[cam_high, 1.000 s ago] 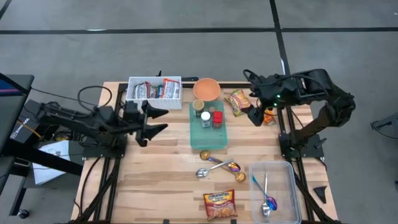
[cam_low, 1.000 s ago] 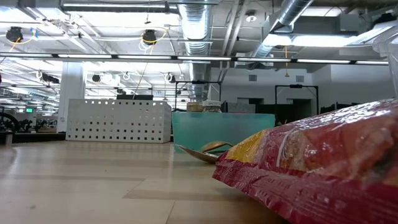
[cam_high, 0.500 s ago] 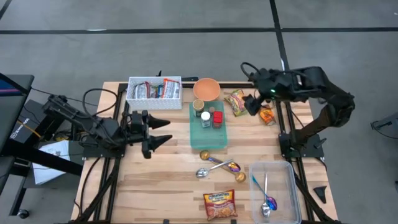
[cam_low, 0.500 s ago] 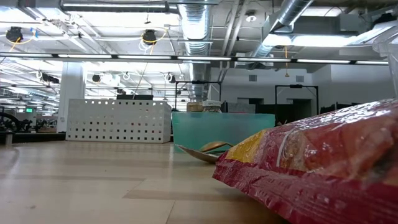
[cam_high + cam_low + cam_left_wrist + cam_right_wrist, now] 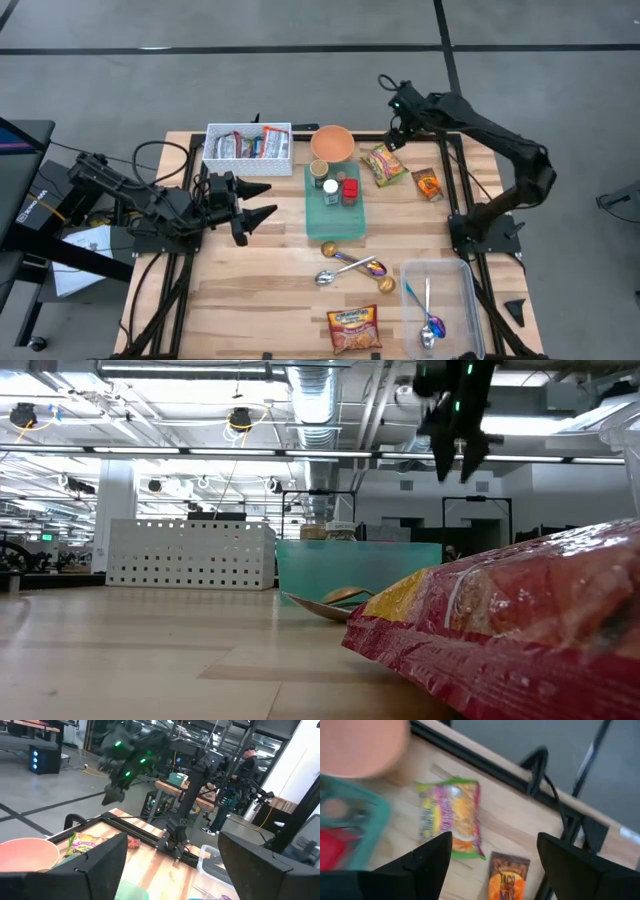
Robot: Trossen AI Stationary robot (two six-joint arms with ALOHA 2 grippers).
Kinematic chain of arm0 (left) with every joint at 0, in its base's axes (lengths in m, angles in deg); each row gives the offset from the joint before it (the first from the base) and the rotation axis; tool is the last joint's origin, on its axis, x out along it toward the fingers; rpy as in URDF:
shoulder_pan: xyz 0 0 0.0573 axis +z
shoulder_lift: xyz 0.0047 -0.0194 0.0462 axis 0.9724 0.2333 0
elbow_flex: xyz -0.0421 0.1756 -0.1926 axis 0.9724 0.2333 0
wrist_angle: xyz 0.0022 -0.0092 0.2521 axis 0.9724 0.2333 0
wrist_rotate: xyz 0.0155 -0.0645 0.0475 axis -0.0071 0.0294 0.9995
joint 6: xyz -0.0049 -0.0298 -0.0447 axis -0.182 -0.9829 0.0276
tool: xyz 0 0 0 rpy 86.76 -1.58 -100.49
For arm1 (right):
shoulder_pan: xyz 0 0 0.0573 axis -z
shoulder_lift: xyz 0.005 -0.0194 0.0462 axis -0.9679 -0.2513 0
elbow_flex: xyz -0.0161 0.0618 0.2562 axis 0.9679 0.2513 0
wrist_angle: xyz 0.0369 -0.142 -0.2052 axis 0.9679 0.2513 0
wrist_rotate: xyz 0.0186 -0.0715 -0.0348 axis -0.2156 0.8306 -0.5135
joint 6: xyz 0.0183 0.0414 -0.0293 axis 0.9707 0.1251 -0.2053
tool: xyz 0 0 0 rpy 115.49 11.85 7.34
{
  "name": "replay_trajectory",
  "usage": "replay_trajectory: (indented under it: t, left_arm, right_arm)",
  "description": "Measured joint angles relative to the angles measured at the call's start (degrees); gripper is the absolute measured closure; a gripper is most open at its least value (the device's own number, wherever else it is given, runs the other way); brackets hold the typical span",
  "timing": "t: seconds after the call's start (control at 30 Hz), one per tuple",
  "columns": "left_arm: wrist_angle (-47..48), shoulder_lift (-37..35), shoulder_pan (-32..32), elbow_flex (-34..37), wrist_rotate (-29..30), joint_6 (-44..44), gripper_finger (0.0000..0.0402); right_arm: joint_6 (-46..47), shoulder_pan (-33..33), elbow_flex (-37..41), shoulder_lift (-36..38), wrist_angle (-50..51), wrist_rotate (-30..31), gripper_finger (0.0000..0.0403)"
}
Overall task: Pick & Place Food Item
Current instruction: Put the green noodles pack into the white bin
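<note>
Snack packet in crinkly green-and-yellow foil (image 5: pixel 383 165) lies flat near the far edge of the wooden worktop (image 5: pixel 260 290), between the pink bowl (image 5: pixel 332 143) and a small orange sachet (image 5: pixel 427 184). It looks light, soft and slippery; pinching across its narrow middle seems safest. The right gripper (image 5: pixel 398 128) hovers above it, fingers spread and empty, with room alongside. The left gripper (image 5: pixel 252 203) waits open, mid-worktop.

Both arms matte black, chunky jointed links w/ black cables looping off them. Left arm (image 5: pixel 130 195) mid-left of the high view: cable arcs over its links, left gripper (image 5: pixel 262 201) ends in two pointed black fingers. Right arm (image 5: pixel 490 130) upper right: slimmer links, green LED glowing near right gripper (image 5: pixel 393 135). Low view, top right: same green lights on dark wrist.
</note>
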Motion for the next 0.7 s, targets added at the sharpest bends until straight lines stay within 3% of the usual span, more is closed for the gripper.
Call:
replay_trajectory:
  t: [0.43, 0.57, 0.7]
  left_arm:
    - [0.02, 0.0, 0.0, -0.01, -0.01, -0.06, 0.0097]
    - [0.0, 0.0, 0.0, -0.02, -0.02, -0.09, 0.0097]
    - [0.02, 0.0, 0.0, -0.02, -0.03, -0.09, 0.0097]
  right_arm:
    - [0.15, 2.25, 2.34, -15.66, -3.14, -2.92, 0.0127]
    - [-0.05, 2.32, 1.73, -16.93, -1.92, 0.88, 0.0127]
    - [0.57, 3.2, 1.81, -16.3, -1.57, 0.25, 0.0127]
